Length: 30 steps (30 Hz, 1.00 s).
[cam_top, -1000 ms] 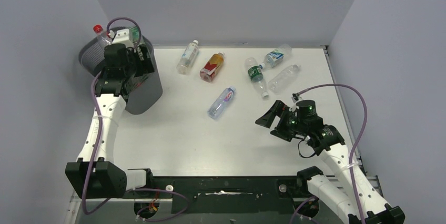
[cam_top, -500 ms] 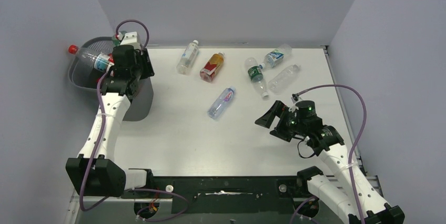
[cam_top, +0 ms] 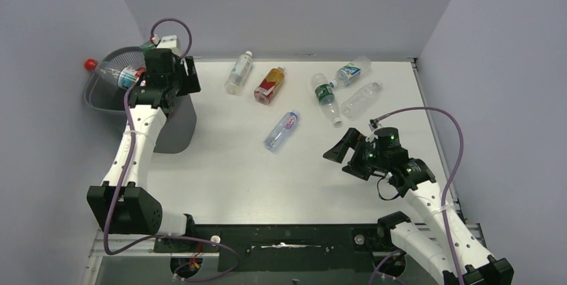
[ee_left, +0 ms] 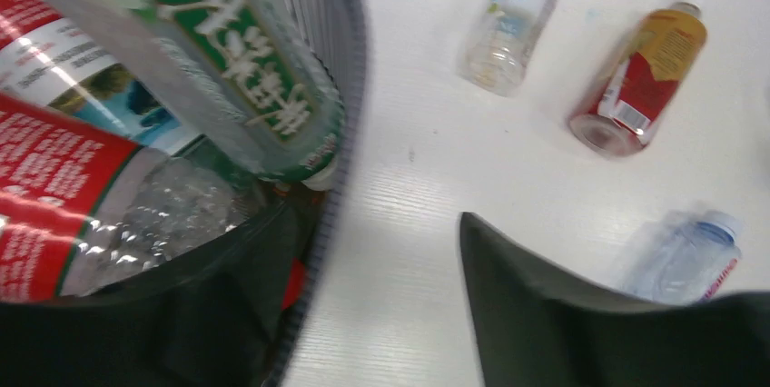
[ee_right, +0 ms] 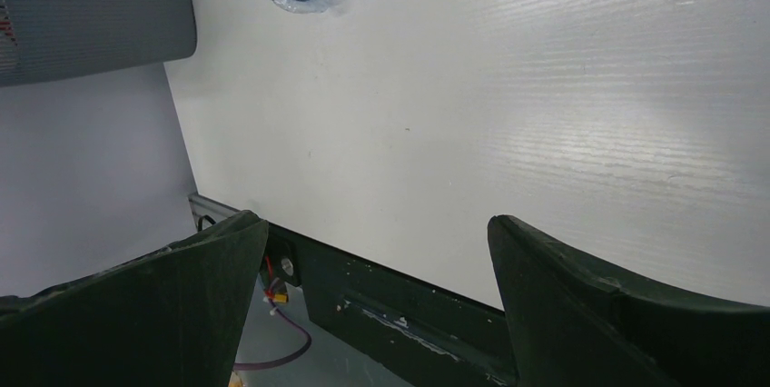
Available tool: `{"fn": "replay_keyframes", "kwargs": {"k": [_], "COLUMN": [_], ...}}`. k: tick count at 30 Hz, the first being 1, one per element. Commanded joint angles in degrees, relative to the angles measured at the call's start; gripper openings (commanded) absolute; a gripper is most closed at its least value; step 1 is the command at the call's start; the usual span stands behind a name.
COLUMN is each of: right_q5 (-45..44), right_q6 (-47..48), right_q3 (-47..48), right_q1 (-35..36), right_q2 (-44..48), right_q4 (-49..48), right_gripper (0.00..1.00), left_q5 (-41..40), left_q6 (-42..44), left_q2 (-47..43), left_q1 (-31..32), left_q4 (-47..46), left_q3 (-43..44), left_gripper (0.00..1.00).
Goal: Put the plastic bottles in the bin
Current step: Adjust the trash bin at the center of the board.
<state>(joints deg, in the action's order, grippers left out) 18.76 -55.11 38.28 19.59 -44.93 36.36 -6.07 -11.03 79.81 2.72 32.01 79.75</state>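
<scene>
Inside the bin (ee_left: 350, 87), bottles (ee_left: 245, 69) cropped, left end effector (ee_left: 377, 251) blurred

We see a white desk (cam_top: 227, 178) with a faint wood grain. At far left the bin (cam_top: 177, 124) is dark grey mesh. Over it the red-capped bottle (cam_top: 110, 71) is clear with a red-and-white label, and beside it the green-wrapped bottle (ee_left: 245, 69) bears white lettering. Further right, the white-capped bottle (cam_top: 239, 72) is clear with a blue mark, and the amber bottle (cam_top: 270, 85) has a red label. The near bottle (cam_top: 281, 130) is clear and bluish. At far right, the dark-green-labelled bottle (cam_top: 325, 94), the blue-green-labelled bottle (cam_top: 351, 71) and the plain bottle (cam_top: 362, 100) are all clear.
</scene>
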Motion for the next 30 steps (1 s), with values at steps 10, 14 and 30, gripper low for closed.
{"fn": "replay_keyframes", "kwargs": {"k": [10,14,30], "right_q5": [1.6,1.5,-0.5], "right_q6": [0.2,0.1,2.2], "right_q3": [-0.1,-0.2,2.5], "right_q1": [0.5,0.5,0.6], "right_q2": [-2.5,-2.3,-4.0], "right_q4": [-4.7,-4.9,-3.8], "right_gripper": [0.98,0.98,0.98], "left_q5": [2.8,4.3,-1.4], "left_q6": [0.8,-0.6,-11.2], "left_q2": [2.1,3.4,-0.2], "left_q1": [-2.1,-1.7,12.5], "left_q4": [3.4,3.8,2.9], "left_q3": [8.5,10.5,2.7], "left_gripper": [0.10,0.10,0.11]}}
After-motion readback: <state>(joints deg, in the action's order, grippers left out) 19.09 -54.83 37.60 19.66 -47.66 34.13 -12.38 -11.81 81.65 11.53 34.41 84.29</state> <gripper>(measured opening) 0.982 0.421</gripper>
